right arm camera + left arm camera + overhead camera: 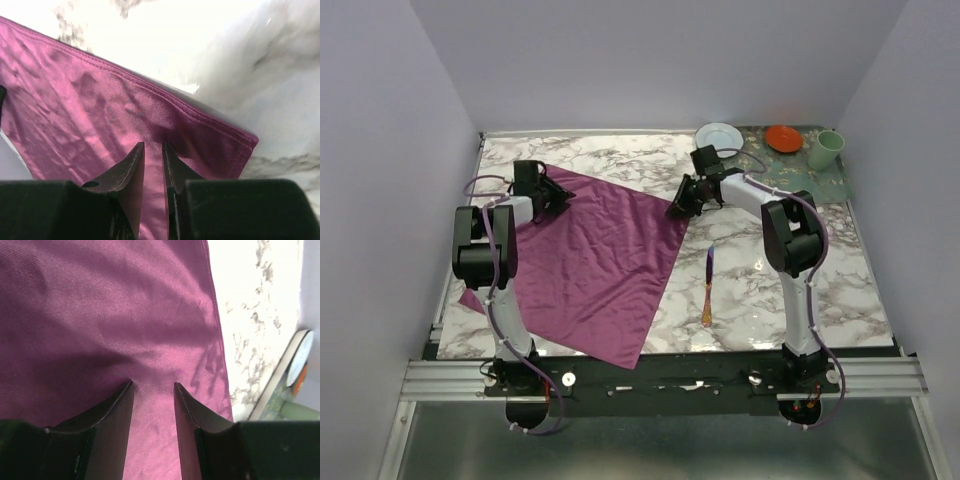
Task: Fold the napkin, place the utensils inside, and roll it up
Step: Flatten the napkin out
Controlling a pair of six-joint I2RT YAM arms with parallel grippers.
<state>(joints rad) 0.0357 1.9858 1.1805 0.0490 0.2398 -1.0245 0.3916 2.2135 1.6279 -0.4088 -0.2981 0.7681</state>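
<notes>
The napkin [590, 265] lies spread out, left fingers [560, 197] and right fingers [678, 208] at two corners, knife [709, 288] apart to its right.

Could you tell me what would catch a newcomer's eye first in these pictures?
The big plum napkin spread over the left of the marble table dominates, with the left gripper near its far corner and the right gripper at its right corner. A slim knife lies alone on bare marble to its right.

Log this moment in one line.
napkin flat, unfolded | left gripper open on far corner | right gripper part open at right corner | knife loose, right of napkin
</notes>
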